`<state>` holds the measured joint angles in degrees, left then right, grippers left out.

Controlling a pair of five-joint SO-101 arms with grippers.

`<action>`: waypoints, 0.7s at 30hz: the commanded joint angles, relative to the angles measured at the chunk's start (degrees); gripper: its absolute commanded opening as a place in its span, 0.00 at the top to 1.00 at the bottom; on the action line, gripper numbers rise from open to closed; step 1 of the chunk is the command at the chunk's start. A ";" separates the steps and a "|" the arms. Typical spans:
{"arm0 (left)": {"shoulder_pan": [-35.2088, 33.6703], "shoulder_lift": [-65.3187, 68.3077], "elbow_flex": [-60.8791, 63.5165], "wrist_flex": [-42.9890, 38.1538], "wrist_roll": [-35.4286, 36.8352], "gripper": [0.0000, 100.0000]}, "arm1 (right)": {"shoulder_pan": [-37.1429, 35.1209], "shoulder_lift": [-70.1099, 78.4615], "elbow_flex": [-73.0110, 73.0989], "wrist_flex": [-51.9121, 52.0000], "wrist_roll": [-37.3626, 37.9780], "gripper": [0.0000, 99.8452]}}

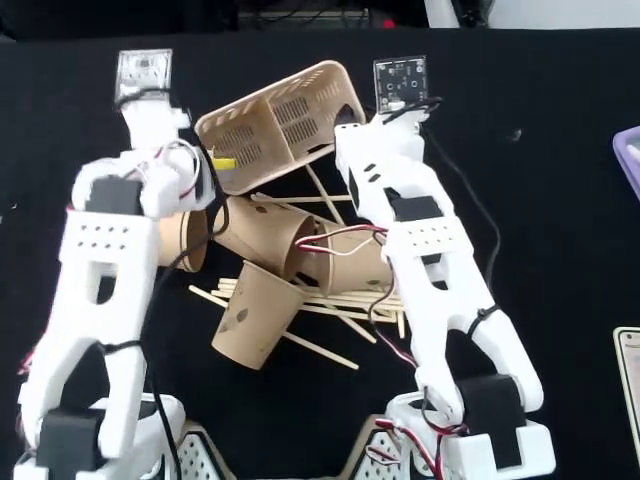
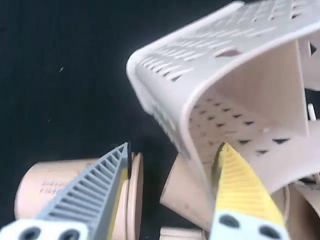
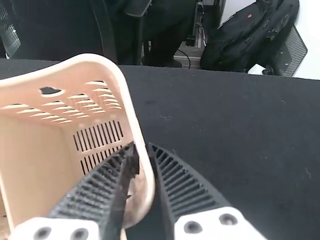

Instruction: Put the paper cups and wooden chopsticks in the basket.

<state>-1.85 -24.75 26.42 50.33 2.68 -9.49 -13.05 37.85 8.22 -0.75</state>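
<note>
Here the right end effector (image 3: pixel 141 148) clamps the basket (image 3: pixel 55 135) rim (left end effector (image 2: pixel 174 146) spread wide).

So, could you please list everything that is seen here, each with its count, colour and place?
basket: one, beige, tipped on its side at the far middle of the table
cups: four, brown paper, lying in a heap between the arms
chopsticks: several, count unclear, pale wood, scattered under the cups
table: one, black
purple thing: one, purple, cut off at the high view's right edge
backpack: one, black, on the floor behind the table
arms: two, white, side by side
left gripper: one, grey and yellow fingers, open by the basket's rim
right gripper: one, black fingers, shut on the basket's rim
</note>
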 commanded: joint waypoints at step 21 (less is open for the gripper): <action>-3.12 -2.11 -3.74 10.81 1.23 0.97 | -0.26 -19.65 6.37 22.95 2.64 0.99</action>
<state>-1.85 -25.19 26.42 57.63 5.23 -10.11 -25.54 43.82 28.70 -0.31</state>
